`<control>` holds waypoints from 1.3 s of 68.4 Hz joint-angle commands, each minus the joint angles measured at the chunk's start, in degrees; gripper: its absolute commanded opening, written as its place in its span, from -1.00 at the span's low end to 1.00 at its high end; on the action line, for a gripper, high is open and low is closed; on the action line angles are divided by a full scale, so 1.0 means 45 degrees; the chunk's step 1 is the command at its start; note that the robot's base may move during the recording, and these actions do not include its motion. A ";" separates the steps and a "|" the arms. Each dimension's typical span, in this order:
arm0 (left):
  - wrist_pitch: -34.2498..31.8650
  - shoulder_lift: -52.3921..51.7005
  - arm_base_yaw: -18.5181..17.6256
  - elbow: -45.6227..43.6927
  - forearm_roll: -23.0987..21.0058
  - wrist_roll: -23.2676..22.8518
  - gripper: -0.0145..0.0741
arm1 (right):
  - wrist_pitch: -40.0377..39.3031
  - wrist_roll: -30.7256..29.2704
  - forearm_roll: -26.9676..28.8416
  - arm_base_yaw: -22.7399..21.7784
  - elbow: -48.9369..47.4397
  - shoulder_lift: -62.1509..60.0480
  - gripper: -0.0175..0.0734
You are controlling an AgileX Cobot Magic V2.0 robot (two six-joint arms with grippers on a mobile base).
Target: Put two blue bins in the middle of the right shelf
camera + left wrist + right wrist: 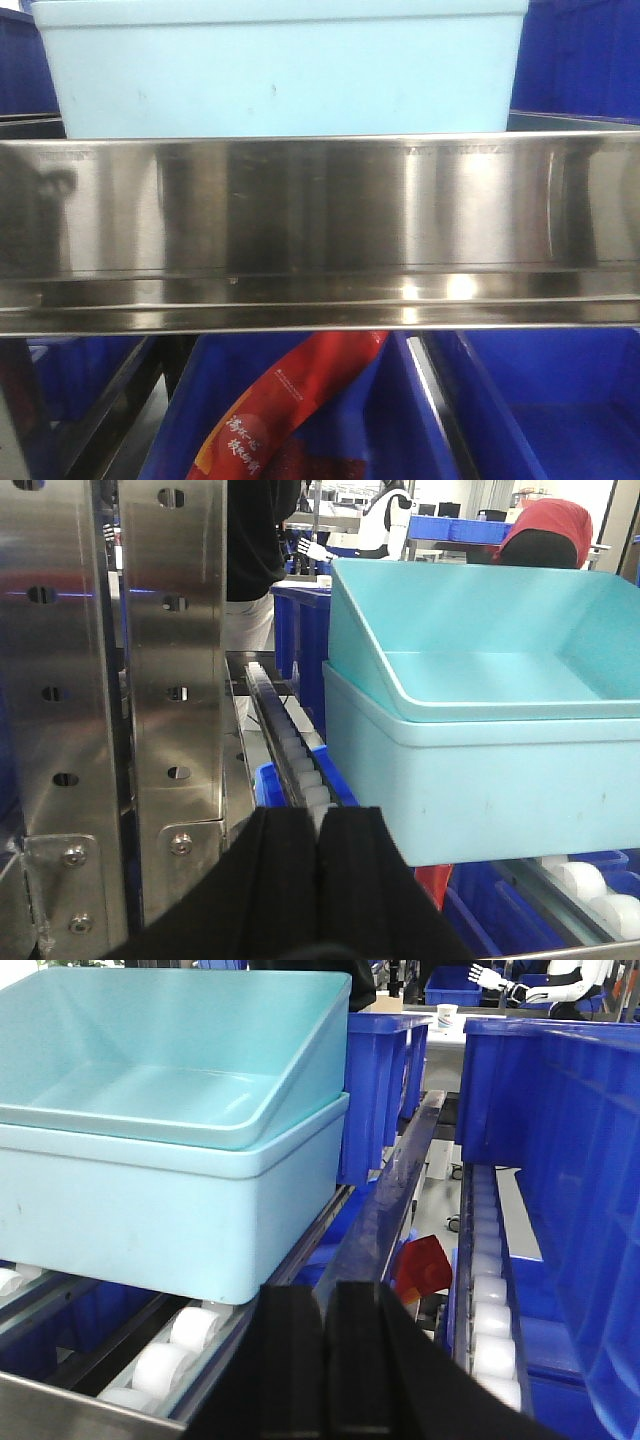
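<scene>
On the roller shelf (190, 1330), we find the two blue bins (170, 1190) nested, the upper one tilted. Both end effectors, left (318, 880) and right (325, 1360), show fingers together, empty; the front view crops the bins.

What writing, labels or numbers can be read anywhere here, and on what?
Red snack bag, below the steel shelf rail: yellow Chinese characters and a line of small white print, both too blurred to read.
Pale blue bins: no text visible.
Dark blue crates: no text visible.
</scene>
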 commanded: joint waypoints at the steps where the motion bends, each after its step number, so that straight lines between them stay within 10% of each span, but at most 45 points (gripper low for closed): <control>1: -0.0308 -0.0086 0.0041 0.0037 -0.0019 -0.0030 -0.92 | -0.0322 -0.0005 -0.0103 -0.0027 0.0036 -0.0045 -0.95; 89: -0.2583 -0.2175 0.1613 0.4491 -0.1152 0.1886 -0.92 | -0.0396 -0.0005 -0.0103 -0.0027 0.0036 -0.0045 -0.95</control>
